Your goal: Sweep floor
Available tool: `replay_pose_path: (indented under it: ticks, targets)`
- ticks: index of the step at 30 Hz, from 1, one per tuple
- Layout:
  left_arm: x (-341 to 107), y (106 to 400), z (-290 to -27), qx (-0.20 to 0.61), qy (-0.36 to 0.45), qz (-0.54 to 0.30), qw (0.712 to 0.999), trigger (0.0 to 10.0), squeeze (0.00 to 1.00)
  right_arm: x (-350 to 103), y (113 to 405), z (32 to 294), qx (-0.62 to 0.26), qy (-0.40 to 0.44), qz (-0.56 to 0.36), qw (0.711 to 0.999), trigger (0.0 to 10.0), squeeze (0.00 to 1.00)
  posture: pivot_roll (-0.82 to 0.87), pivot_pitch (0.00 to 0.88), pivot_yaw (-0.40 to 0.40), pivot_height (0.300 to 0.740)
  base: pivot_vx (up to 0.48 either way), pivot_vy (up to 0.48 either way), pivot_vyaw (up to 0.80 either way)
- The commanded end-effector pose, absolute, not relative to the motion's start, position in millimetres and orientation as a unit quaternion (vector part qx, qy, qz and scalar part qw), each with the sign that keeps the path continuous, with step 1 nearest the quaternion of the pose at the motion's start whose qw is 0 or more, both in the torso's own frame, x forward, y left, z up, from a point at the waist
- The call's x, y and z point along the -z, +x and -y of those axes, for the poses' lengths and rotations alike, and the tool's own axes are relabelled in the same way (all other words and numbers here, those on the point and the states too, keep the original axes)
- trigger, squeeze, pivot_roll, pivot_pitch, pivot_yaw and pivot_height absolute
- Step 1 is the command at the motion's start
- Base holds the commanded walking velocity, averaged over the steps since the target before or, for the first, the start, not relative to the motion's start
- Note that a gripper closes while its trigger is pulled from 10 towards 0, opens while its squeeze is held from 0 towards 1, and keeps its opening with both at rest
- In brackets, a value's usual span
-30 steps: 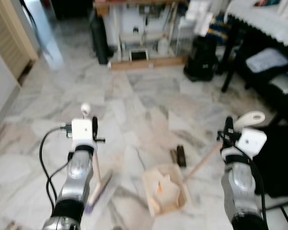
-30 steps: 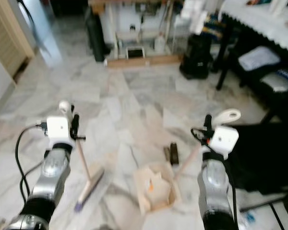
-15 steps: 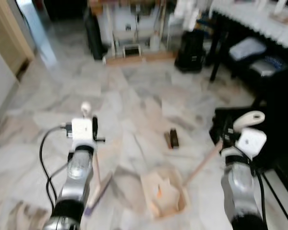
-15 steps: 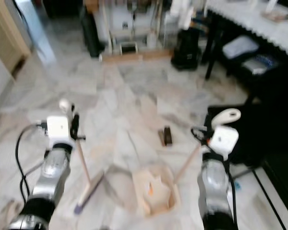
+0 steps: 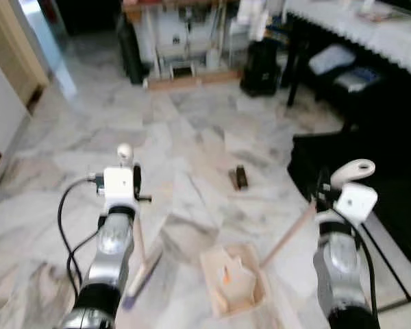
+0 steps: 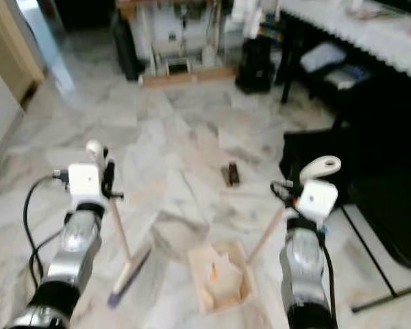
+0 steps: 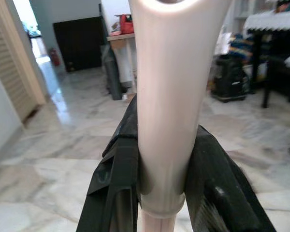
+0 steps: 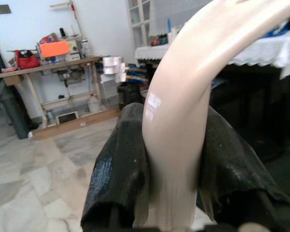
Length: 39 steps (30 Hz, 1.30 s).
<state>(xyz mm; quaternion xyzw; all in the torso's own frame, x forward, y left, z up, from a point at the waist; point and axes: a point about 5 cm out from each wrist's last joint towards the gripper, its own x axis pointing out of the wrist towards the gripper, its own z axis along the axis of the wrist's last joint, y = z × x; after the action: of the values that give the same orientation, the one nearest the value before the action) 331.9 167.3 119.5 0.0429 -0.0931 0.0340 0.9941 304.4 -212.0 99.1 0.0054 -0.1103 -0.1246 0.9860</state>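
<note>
Left eye view: left gripper clamped on the thin pale handle of a broom, brush head low on the marble floor, angled just beside the left arm. Right gripper closed on the curved cream grip of a dustpan, long handle slanting down to a boxy beige pan resting flat on the floor, something orange inside. Small dark object lying on the veined grey-white tiles well ahead of the pan. Left wrist view: two black fingers pressed against either side of the smooth, glossy cylindrical broom handle. Right wrist view: black fingers squeezed around the shiny, curved dustpan grip, cluttered workbench far behind.
</note>
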Motion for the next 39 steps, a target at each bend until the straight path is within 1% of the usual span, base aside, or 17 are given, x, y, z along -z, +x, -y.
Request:
replay_pose_path:
  ticks: [1,11,21,39]
  targets:
    - [-127.9,334.4,-169.9,-0.035,0.047,0.110,0.992,10.0,0.00,-109.2,308.4,208.5,0.119,0.006,0.135,0.984,10.0,0.00,-0.06,0.000,0.036,0.740,-0.341,0.000,0.00]
    - [-127.3,334.8,-168.8,-0.034,0.047,0.109,0.992,10.0,0.00,-107.9,307.9,208.3,0.118,0.007,0.134,0.984,10.0,0.00,-0.06,0.000,0.038,0.740,-0.340,0.000,0.00]
    - [-121.6,334.1,-170.7,-0.046,0.040,0.096,0.993,10.0,0.00,-109.7,308.8,208.1,0.113,-0.005,0.135,0.984,10.0,0.00,-0.06,0.013,0.024,0.740,0.000,0.000,0.00]
    - [-121.0,333.4,-173.5,-0.052,0.040,0.095,0.993,10.0,0.00,-106.7,308.3,204.6,0.113,0.000,0.127,0.985,10.0,0.00,-0.05,0.037,0.026,0.740,0.000,0.000,0.80]
